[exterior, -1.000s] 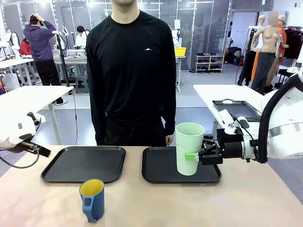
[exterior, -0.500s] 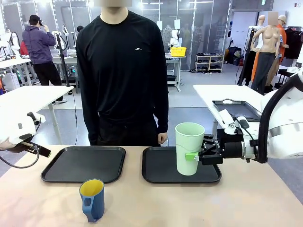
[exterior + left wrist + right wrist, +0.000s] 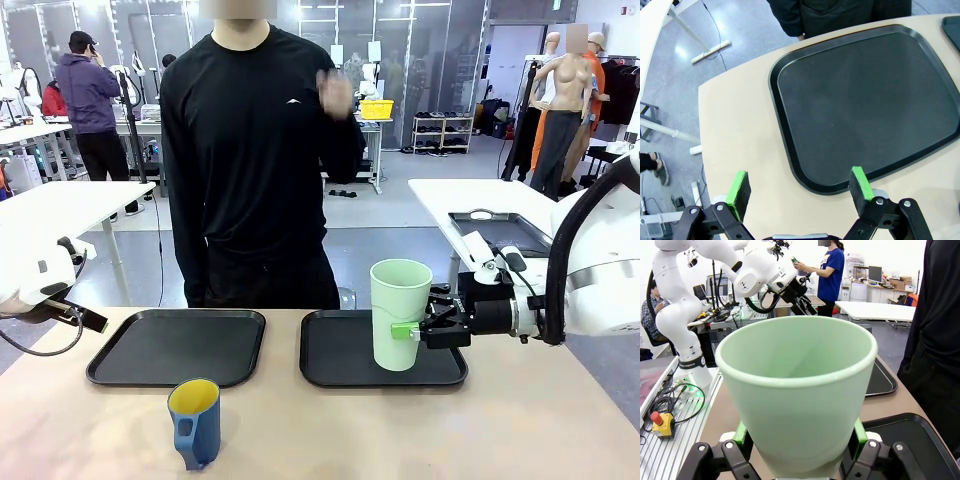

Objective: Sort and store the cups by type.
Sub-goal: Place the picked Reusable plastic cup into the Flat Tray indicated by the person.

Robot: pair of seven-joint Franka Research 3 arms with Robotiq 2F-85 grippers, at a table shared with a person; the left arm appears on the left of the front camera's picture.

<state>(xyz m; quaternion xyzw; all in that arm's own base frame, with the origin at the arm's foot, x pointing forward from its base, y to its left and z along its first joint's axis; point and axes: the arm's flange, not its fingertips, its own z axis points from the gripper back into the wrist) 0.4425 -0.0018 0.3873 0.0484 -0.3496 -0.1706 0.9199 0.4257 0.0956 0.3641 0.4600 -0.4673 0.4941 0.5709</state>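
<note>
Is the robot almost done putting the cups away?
Not yet; nothing is stored for sure. The right tool grips the tall mint-green plastic tumbler over the right black tray; whether it touches down is unclear. The dark-blue handled mug with the yellow inside waits on the table, in front of the left black tray. The left tool is open, holding nothing.

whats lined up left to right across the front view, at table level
white left robot arm → dark-blue handled mug with yellow inside → tall pale mint-green plastic tumbler → white right robot arm; left black tray and right black tray overlap the cups, so left out
</note>
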